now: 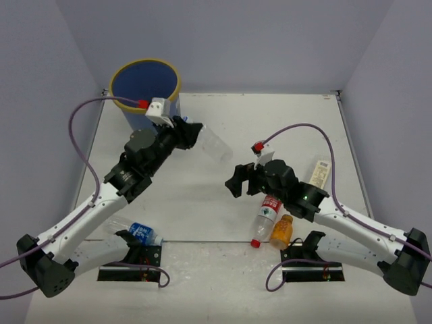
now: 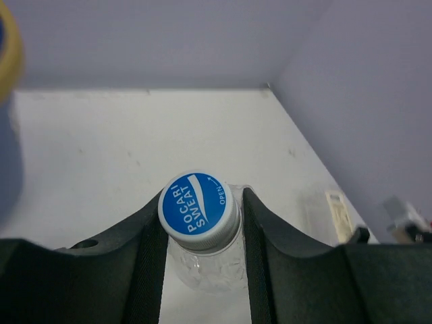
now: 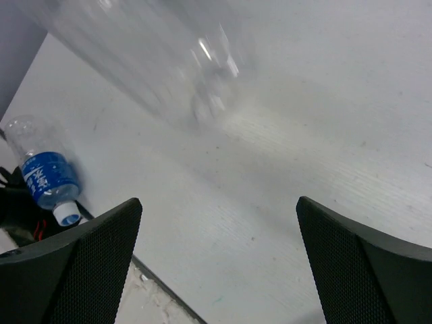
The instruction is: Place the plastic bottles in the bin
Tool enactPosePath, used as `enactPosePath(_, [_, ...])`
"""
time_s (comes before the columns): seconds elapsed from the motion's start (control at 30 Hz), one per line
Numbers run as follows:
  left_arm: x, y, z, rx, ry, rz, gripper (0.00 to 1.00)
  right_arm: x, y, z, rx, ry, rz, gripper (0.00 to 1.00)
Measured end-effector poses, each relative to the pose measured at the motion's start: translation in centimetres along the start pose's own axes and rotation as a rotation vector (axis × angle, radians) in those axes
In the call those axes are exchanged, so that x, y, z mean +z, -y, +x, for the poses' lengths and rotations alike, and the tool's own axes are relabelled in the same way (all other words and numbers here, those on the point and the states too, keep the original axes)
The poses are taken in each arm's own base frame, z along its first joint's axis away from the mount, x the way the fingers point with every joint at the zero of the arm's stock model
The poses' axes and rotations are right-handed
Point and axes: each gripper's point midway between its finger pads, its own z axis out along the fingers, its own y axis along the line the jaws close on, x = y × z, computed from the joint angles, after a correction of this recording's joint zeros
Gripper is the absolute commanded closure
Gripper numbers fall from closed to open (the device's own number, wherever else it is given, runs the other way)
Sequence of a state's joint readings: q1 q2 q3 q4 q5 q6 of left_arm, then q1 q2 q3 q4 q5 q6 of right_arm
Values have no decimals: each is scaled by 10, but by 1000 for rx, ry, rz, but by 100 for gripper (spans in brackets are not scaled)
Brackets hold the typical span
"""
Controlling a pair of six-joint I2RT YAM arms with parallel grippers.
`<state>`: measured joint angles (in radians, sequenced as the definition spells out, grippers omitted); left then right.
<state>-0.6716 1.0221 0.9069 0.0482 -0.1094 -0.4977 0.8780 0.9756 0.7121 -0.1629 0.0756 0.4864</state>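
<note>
Left gripper [image 1: 189,131] pinching clear bottle [image 1: 214,145] at neck, just beside bin [image 1: 145,84] — gripped at cap end so body can swing over rim, I'd guess. Right gripper [image 1: 237,181] jaws spread, empty, well apart from bin — poised near red-label bottle [image 1: 267,217] and orange bottle [image 1: 281,231].

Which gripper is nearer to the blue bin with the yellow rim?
The left. The left gripper, shut on a clear bottle, is just beside the bin; the right gripper is open at mid-table, far from it.

Yellow-rimmed blue bin [image 1: 145,81], blue-capped clear bottle [image 2: 199,208], orange bottle [image 1: 281,231], red-labelled bottle [image 1: 267,214]
</note>
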Motion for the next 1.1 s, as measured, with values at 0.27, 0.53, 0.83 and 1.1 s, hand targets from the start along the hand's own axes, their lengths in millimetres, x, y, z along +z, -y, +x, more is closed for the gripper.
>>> enactPosePath(0.27, [-29,-56,-187,97,456,-347,100,-31,39,-6,114,70,195,1])
enactPosePath(0.53, [-13,-149,-249,194,576,-757,69,-32,64,13,160,13,324,1])
enactPosePath(0.83, [30,-201,-231,249,425,-907,0,-47,83,52,253,-97,438,1])
enactPosePath(1.1, [33,-174,-235,252,389,-752,0,-72,92,71,344,-127,494,1])
